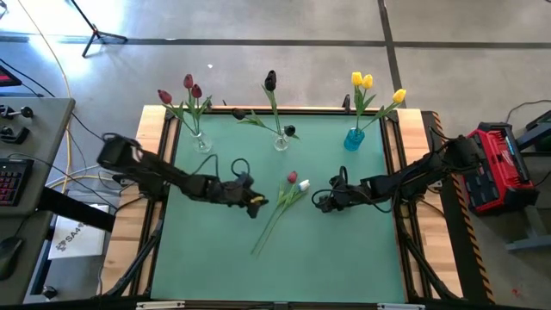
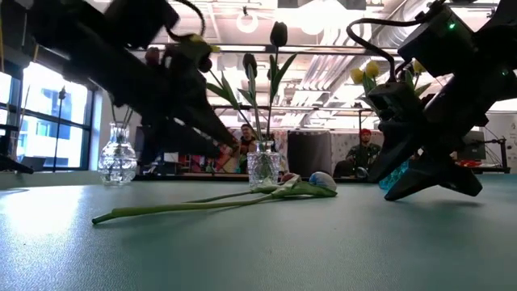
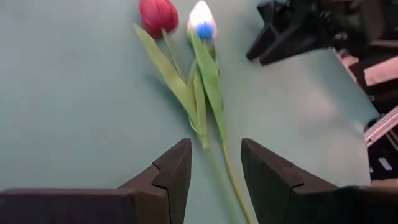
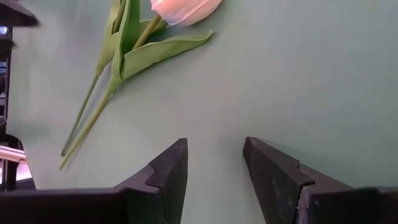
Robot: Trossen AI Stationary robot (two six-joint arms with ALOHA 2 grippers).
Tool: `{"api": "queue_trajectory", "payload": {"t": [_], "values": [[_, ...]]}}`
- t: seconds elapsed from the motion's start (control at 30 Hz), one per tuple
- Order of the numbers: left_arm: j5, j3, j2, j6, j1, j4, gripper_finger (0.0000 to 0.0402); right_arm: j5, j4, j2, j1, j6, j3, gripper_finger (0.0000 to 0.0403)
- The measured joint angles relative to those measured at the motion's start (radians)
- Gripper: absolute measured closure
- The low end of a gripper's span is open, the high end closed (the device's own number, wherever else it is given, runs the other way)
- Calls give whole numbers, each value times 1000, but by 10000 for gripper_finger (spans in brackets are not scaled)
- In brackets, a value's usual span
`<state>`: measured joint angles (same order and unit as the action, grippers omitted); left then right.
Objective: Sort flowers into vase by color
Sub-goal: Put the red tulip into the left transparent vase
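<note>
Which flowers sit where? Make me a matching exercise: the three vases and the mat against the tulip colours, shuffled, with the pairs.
1. left vase
2. middle vase
3. blue vase
4. mat

A. yellow tulips
B. red tulip and white tulip, lying flat
C. black tulips
D. dark red tulips

Pairs: 1-D, 2-C, 3-A, 4-B

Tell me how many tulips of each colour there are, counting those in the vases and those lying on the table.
Dark red tulips: 4 (3 in a vase, 1 on the table)
Black tulips: 3
Yellow tulips: 3
White tulip: 1, lying on the table
Total: 11
</note>
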<state>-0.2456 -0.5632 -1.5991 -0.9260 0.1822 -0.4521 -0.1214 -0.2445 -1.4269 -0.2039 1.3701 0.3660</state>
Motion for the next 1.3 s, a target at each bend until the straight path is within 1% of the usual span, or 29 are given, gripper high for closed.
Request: {"api": "queue_trajectory", "payload": {"t": [0.23, 0.33, 0.47, 0.63, 0.8, 0.93, 1.1, 1.2, 1.3], "values": [[132, -150, -206, 46, 7, -16, 275, 25, 4, 0, 0, -25, 0, 247], [138, -204, -279, 13, 10, 25, 275, 44, 7, 0, 0, -29, 0, 247], [131, -265, -332, -57, 10, 103, 275, 69, 8, 0, -7, -29, 0, 247], [106, -296, -349, -67, 11, 170, 281, 78, 8, 0, -30, -35, 0, 247], [106, -329, -325, -12, 10, 212, 309, 77, 12, 0, -50, -36, 0, 247], [96, -341, -279, 49, 7, 277, 330, 75, 13, 0, -52, -36, 0, 247], [24, -343, -218, 84, 7, 372, 339, 72, 15, 0, -53, -43, 0, 247], [-7, -342, -215, 111, 7, 364, 339, 71, 18, 0, -53, -48, 0, 247], [-8, -345, -237, 162, 7, 321, 339, 70, 20, 0, -53, -51, 0, 247]]}}
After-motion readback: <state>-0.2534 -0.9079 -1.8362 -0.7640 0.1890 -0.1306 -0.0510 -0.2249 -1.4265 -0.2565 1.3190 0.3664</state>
